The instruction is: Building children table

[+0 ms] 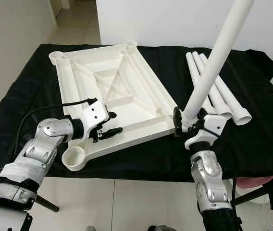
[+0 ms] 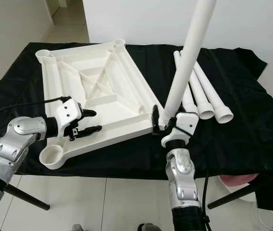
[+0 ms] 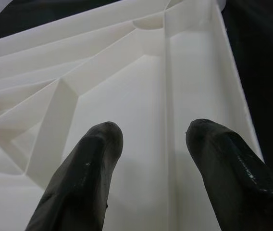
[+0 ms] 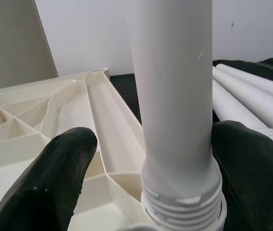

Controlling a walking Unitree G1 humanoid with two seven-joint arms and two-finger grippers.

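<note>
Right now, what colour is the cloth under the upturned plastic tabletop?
Black cloth, plain; clearest in the left eye view.

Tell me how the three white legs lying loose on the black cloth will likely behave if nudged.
The three loose legs are smooth round tubes, so they would probably roll sideways across the black cloth. They look rigid, hollow plastic, likely light and unbending. Their flared threaded ends may make them curve as they roll, and the soft cloth might slow them.

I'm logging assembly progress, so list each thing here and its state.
Tabletop: upside down on black cloth, ribs up.
Held leg: tilted, threaded end at near right corner socket.
Spare legs: three, lying loose.
Right claw: around held leg.
Left claw: open over tabletop.
</note>
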